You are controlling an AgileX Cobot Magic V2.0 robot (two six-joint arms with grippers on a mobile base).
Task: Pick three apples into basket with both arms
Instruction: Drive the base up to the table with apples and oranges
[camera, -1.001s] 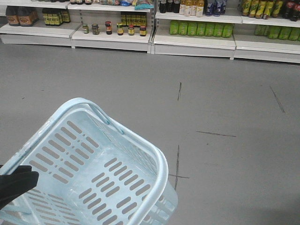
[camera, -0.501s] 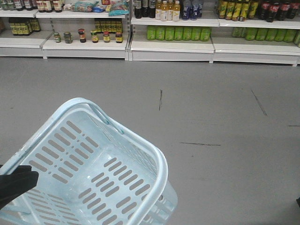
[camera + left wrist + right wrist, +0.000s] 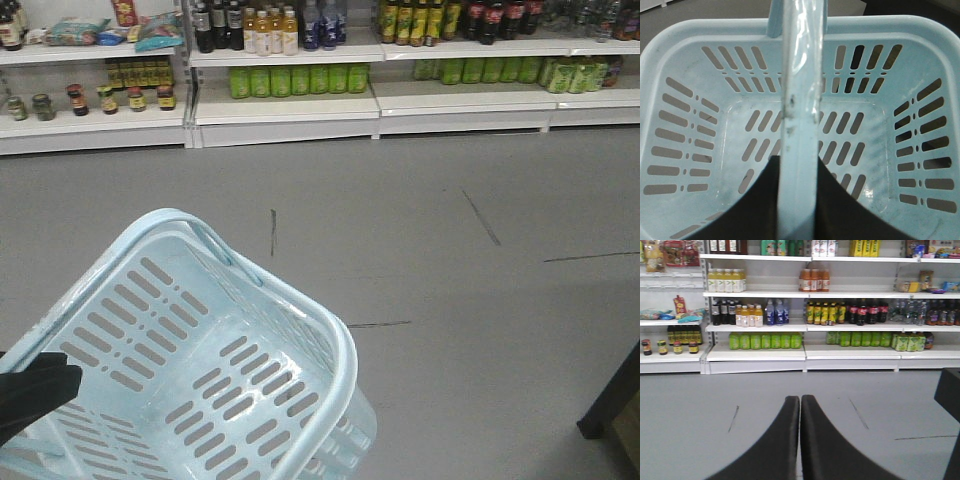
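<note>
The pale blue basket [image 3: 300, 300] hangs tilted at the lower left of the front view, above the grey floor, and nothing lies in it. In the left wrist view my left gripper [image 3: 797, 165] is shut on the basket's loop handle [image 3: 800, 75], with the slotted bottom [image 3: 855, 145] below it. A black part of the left arm [image 3: 35, 395] shows at the left edge of the front view. My right gripper [image 3: 800, 400] is shut on nothing and points at the shelves. The apples are out of view.
Store shelves [image 3: 290, 105] with green, yellow and dark bottles and small jars [image 3: 120, 98] line the far side of the grey floor [image 3: 450, 280]. A dark furniture leg [image 3: 612, 400] stands at the lower right, also seen as a dark shape [image 3: 951, 395] in the right wrist view.
The shelves have slid left across the front view, so the view has swung right. A dark leg has come into view at the lower right. The basket stays put in the frame.
</note>
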